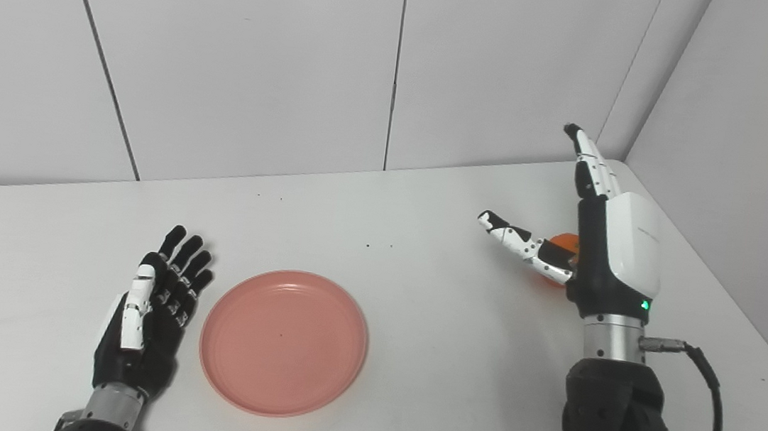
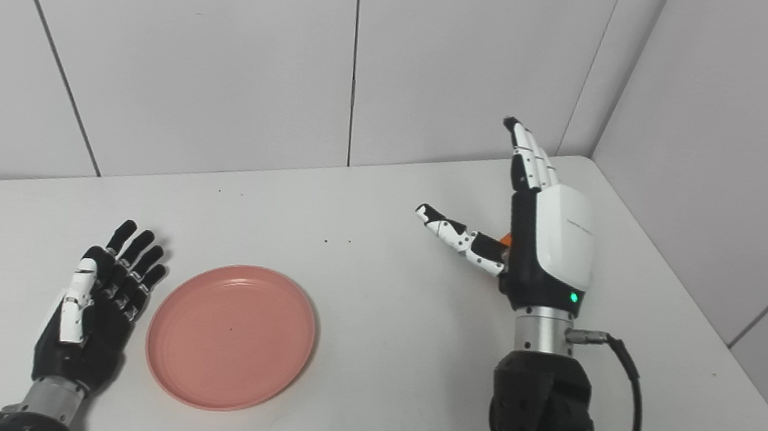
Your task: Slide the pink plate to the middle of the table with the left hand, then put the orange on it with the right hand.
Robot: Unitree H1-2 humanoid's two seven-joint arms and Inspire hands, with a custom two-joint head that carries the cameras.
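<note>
The plate [image 1: 283, 342] looks like smooth pink plastic with a soft sheen. The surface [image 1: 414, 333] is matt white, smooth, with a few dark specks. The right hand [image 1: 595, 245] has a glossy white plastic shell over black parts and a bare metal wrist ring; the left hand [image 1: 149, 312] is mostly matt black plastic. The orange [image 1: 561, 247] shows a slightly shiny skin. The wall panels [image 1: 251, 52] are matt white
</note>
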